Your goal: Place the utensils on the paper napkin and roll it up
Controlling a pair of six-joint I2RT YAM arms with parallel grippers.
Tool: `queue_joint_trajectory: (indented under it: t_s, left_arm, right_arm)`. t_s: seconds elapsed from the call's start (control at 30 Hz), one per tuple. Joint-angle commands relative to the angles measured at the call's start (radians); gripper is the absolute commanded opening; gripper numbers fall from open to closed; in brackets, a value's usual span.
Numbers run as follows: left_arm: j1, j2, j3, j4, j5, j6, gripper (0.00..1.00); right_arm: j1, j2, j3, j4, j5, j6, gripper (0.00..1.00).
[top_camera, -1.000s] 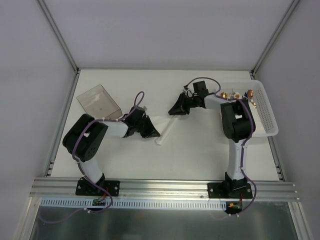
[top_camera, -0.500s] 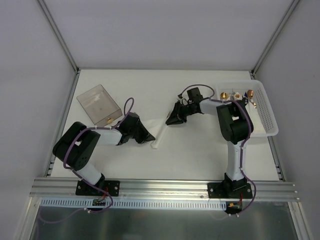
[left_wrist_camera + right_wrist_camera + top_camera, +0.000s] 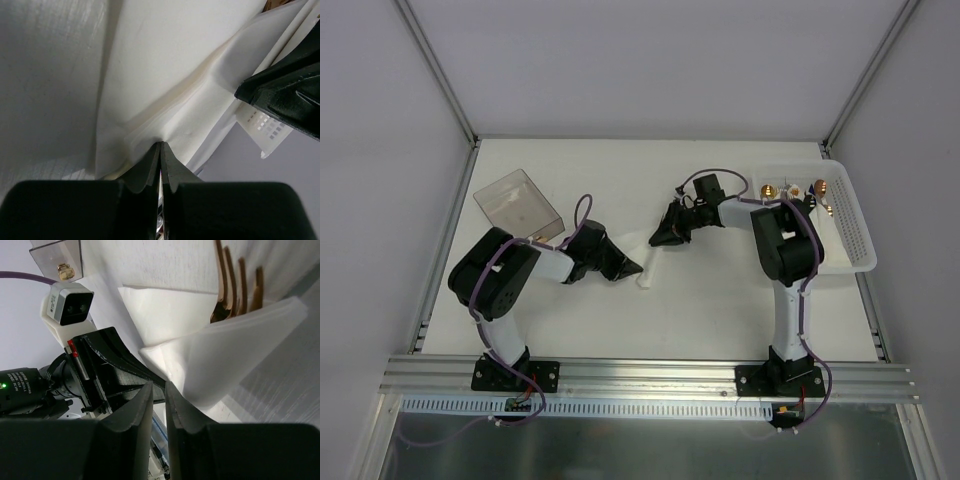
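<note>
The paper napkin is a partly rolled white strip between my two grippers. My left gripper is at its near end. In the left wrist view the left gripper is shut, pinching a fold of the napkin. My right gripper is at the far end. In the right wrist view the right gripper is nearly closed with the napkin's edge at its tips. Copper fork tines stick out of the folded napkin. The rest of the utensils is hidden inside.
A clear plastic box lies at the back left. A white perforated basket stands at the right edge, with more copper pieces in it. The two grippers are close together.
My left gripper has swung right and slightly toward the back, carrying the napkin's near end with it. My right gripper has barely moved since half a second ago.
</note>
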Motion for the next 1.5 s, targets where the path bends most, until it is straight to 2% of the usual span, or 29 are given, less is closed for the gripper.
queue_joint_trajectory:
  t_s: [0.0,0.27,0.47,0.57,0.77,0.87,1.03,1.13,1.23,1.37,1.47]
  left_arm:
    - [-0.003,0.098,-0.077,-0.218,-0.163,0.007,0.00]
    - [-0.002,0.066,-0.102,-0.212,-0.187,0.012,0.00]
    - [-0.003,0.073,-0.094,-0.213,-0.183,0.020,0.00]
    - [-0.002,0.063,-0.097,-0.213,-0.190,0.020,0.00]
    - [-0.002,-0.022,-0.106,-0.142,-0.189,0.093,0.00]
    - [-0.003,-0.081,-0.088,-0.140,-0.187,0.155,0.00]
    - [-0.011,-0.236,-0.047,-0.183,-0.233,0.286,0.13]
    - [-0.011,-0.337,-0.005,-0.284,-0.307,0.361,0.28]
    - [-0.013,-0.382,0.056,-0.387,-0.390,0.440,0.36]
    - [-0.005,-0.361,0.113,-0.431,-0.434,0.503,0.43]
    - [0.013,-0.290,0.160,-0.441,-0.427,0.535,0.44]
  right_arm:
    - [-0.012,0.017,0.042,0.022,0.007,0.020,0.19]
    - [-0.041,0.025,0.003,-0.001,0.059,0.027,0.15]
    - [-0.058,0.025,0.005,0.010,0.042,0.033,0.15]
    - [-0.061,0.039,0.002,0.007,0.047,0.041,0.12]
    - [-0.061,0.049,0.043,-0.120,0.125,-0.022,0.01]
    - [-0.061,0.052,0.075,-0.180,0.143,-0.049,0.00]
    - [-0.060,0.068,0.112,-0.225,0.165,-0.079,0.00]
    - [-0.058,0.079,0.118,-0.243,0.172,-0.094,0.00]
    - [-0.055,0.089,0.128,-0.255,0.174,-0.105,0.00]
    - [-0.046,0.089,0.137,-0.260,0.175,-0.114,0.00]
    - [-0.043,0.088,0.146,-0.271,0.183,-0.125,0.00]
